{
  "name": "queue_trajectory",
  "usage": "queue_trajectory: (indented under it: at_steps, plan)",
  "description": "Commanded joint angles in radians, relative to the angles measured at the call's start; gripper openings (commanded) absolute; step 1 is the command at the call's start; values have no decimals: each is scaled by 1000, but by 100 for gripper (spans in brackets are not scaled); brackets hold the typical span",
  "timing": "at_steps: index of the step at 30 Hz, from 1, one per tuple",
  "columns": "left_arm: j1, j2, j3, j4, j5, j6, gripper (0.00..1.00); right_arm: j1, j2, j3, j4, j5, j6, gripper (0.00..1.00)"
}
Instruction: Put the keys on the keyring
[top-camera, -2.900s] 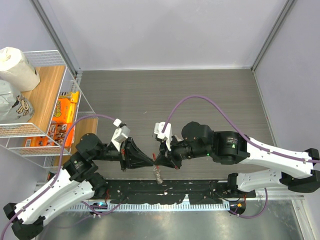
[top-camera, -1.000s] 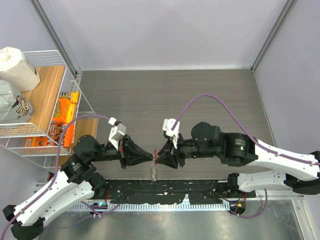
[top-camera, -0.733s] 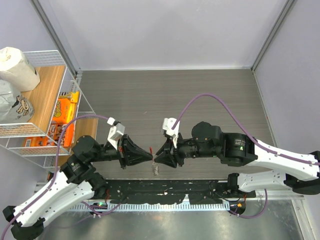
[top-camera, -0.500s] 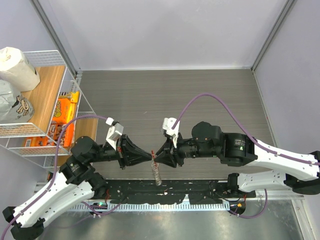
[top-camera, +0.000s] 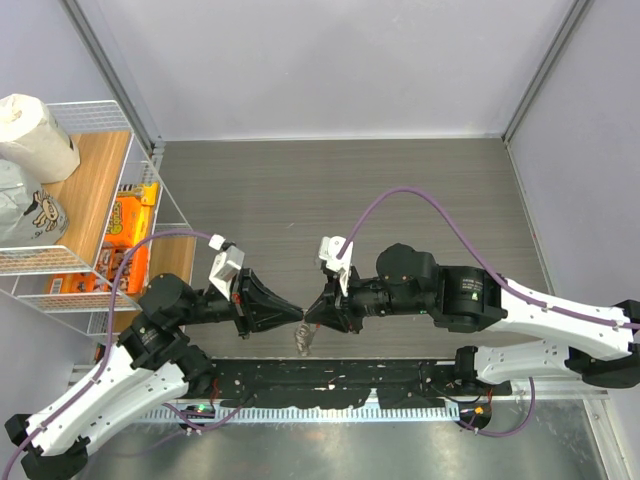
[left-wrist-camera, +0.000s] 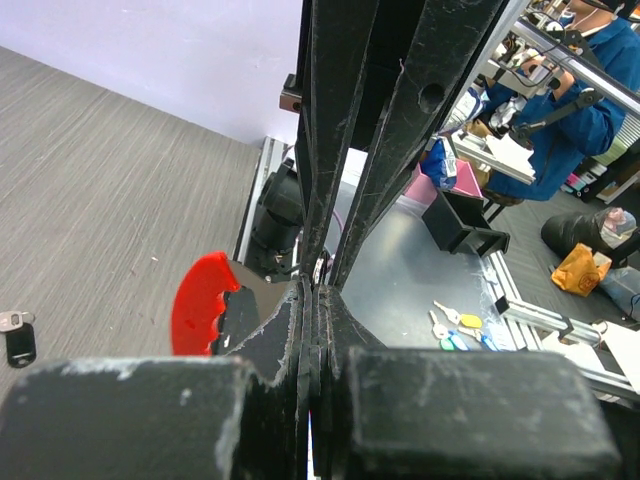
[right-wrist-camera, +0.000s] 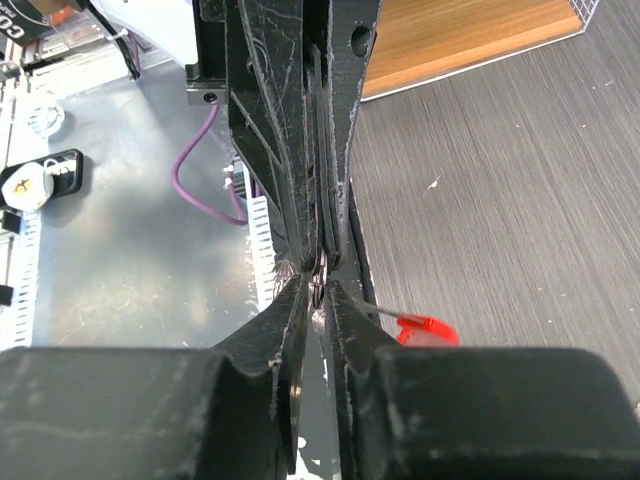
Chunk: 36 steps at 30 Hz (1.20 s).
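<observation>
I find the left claw (left-wrist-camera: 314, 300) clamped on the keyring (left-wrist-camera: 203, 303); right claw (right-wrist-camera: 320, 292) nearly closed, grip undetermined.

Right pincer (right-wrist-camera: 320, 296) nipping keyring (right-wrist-camera: 425, 328), dark tabletop (right-wrist-camera: 520, 200)

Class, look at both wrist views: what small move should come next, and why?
Probably close the right gripper fully on the keyring: its jaws are narrow about the silvery coil, the left gripper pinches the metal ring, and the key hangs in the air.
</observation>
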Motion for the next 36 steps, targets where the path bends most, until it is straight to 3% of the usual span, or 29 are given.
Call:
queue_trajectory:
  at_steps: [1, 4, 12, 13, 18, 23, 30, 36]
  plan:
    - [-1, -10, 16, 72, -11, -8, 0, 6, 1, 8, 54, -15, 3, 15]
    - [-1, -9, 16, 73, -8, -11, 0, 6, -5, 6, 60, -13, 3, 5]
    - [-1, -4, 19, 67, -19, -12, 0, 4, -59, -37, 92, -27, -13, 6]
    - [-1, 0, 25, 59, -17, -11, 2, 4, -67, -38, 91, -27, -13, 6]
    - [-1, 7, 45, 52, -17, -2, 30, 4, -111, -74, 80, -10, -8, 5]
    - [-1, 20, 76, 33, -41, 14, 40, 4, -178, -110, 46, 20, -2, 6]
    - [-1, 137, 93, 33, -72, 18, 42, 4, -260, -153, -43, 101, 32, 6]
    - [-1, 340, 93, 24, -130, 47, 42, 6, -346, -192, -124, 192, 102, 5]
